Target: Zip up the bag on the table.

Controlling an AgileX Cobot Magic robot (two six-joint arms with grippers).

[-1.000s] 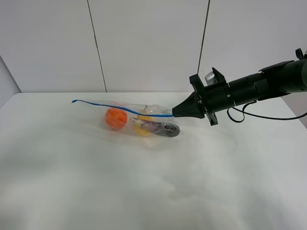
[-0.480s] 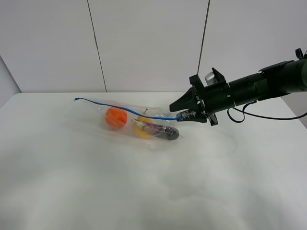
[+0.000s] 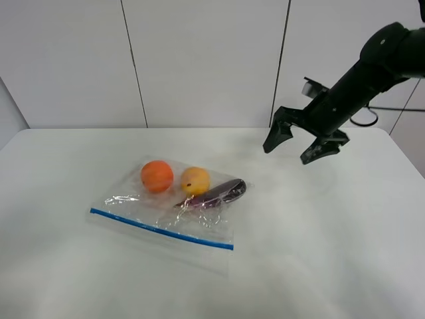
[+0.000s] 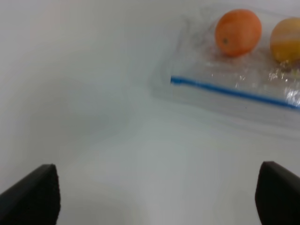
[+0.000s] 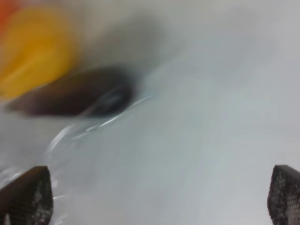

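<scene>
The bag (image 3: 166, 211) lies flat on the table (image 3: 319, 259), left of the middle. Its blue zipper strip (image 3: 159, 229) runs along the near edge. An orange fruit (image 3: 157, 176), a yellow fruit (image 3: 194, 180) and a dark purple piece (image 3: 216, 194) show through it. My right gripper (image 3: 287, 153) is open and empty, raised above the table, to the right of and beyond the bag. Its blurred wrist view shows the purple piece (image 5: 70, 96). My left gripper (image 4: 159, 197) is open and empty, facing the strip (image 4: 225, 90) from a distance. It is outside the exterior high view.
White wall panels (image 3: 199, 60) stand behind the table's back edge. A black cable (image 3: 372, 118) hangs behind the right arm. White tabletop lies in front of and to the right of the bag.
My right gripper let go of the blue zipper strip, opened and moved back to the right. The bag dropped flat, with the strip now on its near edge.
</scene>
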